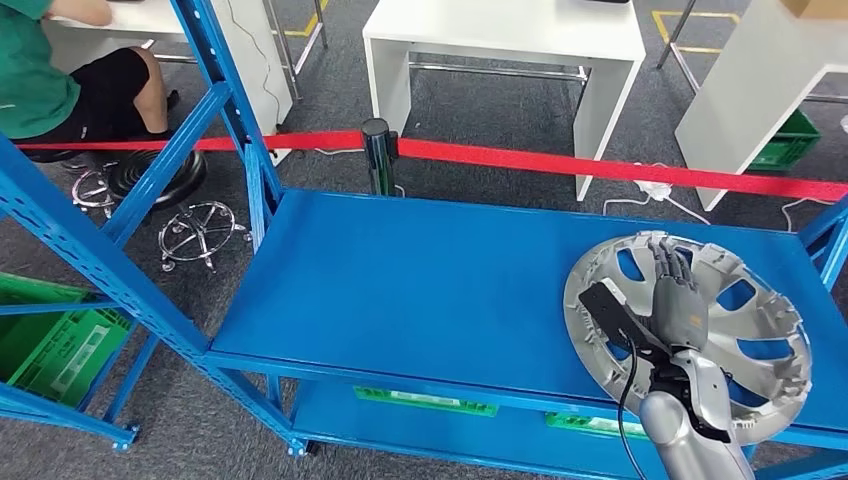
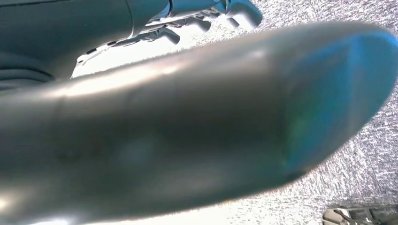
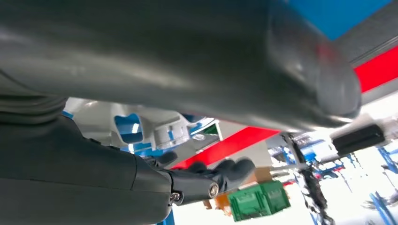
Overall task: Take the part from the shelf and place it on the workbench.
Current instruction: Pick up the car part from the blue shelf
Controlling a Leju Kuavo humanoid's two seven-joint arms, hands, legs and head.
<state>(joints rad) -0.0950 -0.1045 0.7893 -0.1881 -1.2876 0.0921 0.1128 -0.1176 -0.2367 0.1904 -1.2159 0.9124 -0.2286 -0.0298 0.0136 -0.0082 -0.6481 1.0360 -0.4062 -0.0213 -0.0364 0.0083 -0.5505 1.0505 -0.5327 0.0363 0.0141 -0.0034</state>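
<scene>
No text, brand, number or sign was legible. The labels on two green crates on the blue metal shelf's (image 1: 420,290) lower level were too small to read.

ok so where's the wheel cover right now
In the head view the wheel cover lies flat at the right end of the blue shelf, under the right hand stretched over its middle.
</scene>
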